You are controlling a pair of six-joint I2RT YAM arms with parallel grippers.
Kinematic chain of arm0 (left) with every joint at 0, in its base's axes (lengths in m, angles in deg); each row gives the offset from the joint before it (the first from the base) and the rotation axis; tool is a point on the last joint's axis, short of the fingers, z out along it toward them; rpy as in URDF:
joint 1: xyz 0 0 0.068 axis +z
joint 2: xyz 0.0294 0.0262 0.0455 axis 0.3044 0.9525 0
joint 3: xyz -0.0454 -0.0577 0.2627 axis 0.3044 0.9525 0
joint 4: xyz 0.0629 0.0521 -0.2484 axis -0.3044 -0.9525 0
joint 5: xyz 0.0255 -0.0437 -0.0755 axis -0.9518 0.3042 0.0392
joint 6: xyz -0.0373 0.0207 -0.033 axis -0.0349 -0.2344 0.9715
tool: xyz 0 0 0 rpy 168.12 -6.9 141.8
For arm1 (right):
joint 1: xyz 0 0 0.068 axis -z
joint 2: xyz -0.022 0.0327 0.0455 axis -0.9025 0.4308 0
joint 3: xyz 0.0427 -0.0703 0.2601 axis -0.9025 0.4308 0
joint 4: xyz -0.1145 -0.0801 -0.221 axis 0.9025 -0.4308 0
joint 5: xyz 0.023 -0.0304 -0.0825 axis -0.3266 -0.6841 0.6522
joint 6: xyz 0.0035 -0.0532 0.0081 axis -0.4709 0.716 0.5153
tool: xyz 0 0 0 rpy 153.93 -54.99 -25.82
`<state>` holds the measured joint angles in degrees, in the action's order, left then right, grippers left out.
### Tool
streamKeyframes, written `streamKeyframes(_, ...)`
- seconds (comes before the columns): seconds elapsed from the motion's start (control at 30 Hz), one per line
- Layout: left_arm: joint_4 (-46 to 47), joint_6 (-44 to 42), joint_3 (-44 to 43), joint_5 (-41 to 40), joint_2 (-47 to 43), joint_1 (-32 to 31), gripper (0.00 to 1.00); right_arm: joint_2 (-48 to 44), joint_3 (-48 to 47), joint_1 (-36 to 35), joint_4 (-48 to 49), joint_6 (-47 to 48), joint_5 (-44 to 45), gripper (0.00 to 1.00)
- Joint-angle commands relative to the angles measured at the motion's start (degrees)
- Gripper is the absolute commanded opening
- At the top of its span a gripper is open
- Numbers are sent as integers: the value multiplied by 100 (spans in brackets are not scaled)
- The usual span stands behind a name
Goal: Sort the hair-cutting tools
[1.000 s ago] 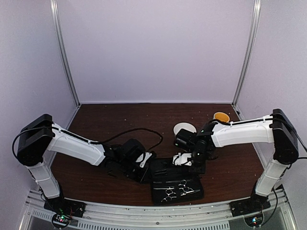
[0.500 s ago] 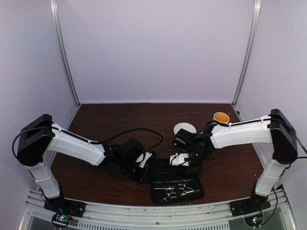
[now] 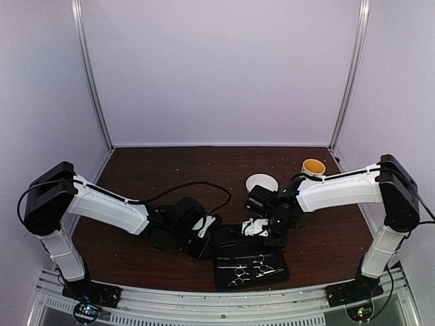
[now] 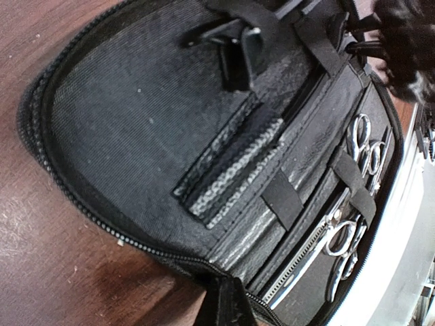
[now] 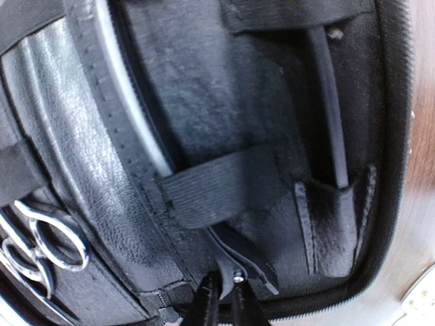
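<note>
Dark wood table (image 3: 149, 170), lilac walls (image 3: 217, 68); open case (image 3: 250, 263) at near edge. L gripper (image 4: 228, 293) clenched by case's left edge. R gripper (image 5: 221, 293) over case, can't tell jaws.

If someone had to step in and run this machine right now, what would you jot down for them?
Left gripper: shut, pinching the rim of the open black case.
Right gripper: closed, it seems, on a thin black stick in the case's far half.
Two silver scissors: strapped in the near half.
Second black stick: tucked in a far-half pocket.
Done: scissors and one stick stowed.
Left: probably seat the held stick, then let go.
</note>
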<state>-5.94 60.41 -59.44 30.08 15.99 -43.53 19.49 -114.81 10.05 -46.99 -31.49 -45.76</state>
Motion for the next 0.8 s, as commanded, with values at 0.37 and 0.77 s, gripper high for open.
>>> streamKeyframes(0.37,203,-90,-65,-17,-48,-36,0,-196,-46,372,-341,-620,317,0)
streamKeyframes(0.77,292,-167,-117,172,-16,-93,0,299,-579,57,-893,-685,-659,0)
